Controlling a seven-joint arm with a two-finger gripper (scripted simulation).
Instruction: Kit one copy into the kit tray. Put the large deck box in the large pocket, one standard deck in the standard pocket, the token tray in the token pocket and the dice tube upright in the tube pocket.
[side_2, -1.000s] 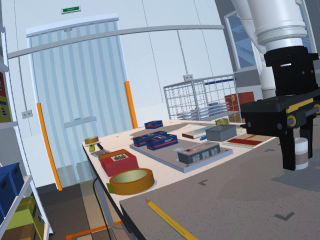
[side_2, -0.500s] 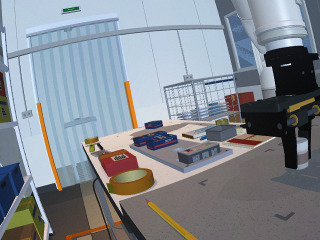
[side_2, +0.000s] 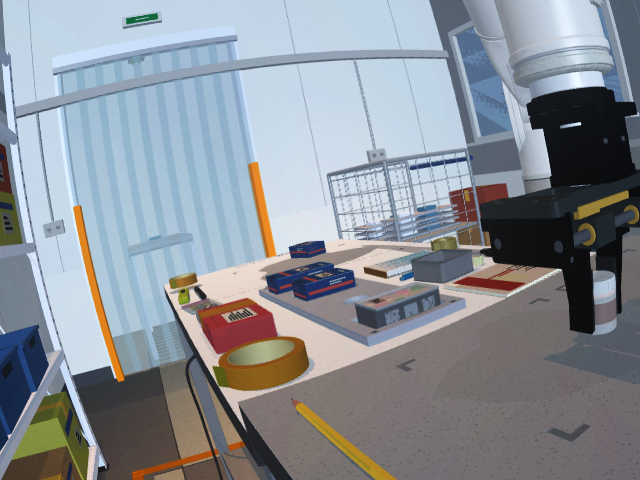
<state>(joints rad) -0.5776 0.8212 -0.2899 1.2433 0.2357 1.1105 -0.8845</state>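
Observation:
The dice tube [side_2: 604, 302], a white cylinder with a brown band, is held upright just above the grey mat at the near right, and my gripper [side_2: 599, 310] is closed around it. Further left lies the flat grey kit tray [side_2: 362, 305]. On it a grey token tray [side_2: 397, 305] with patterned sides sits at its near end, and two blue decks [side_2: 310, 279] lie side by side at its far end. A third blue deck [side_2: 307, 249] lies apart on the far side of the table. The red large deck box [side_2: 238, 323] rests near the table's left edge.
A grey open bin [side_2: 442, 265] stands beyond the kit tray, next to a keyboard-like board and a red-and-tan flat sheet. A large tape roll [side_2: 263, 361] and a yellow pencil [side_2: 341, 442] lie near the front-left edge. A wire cage stands behind the table.

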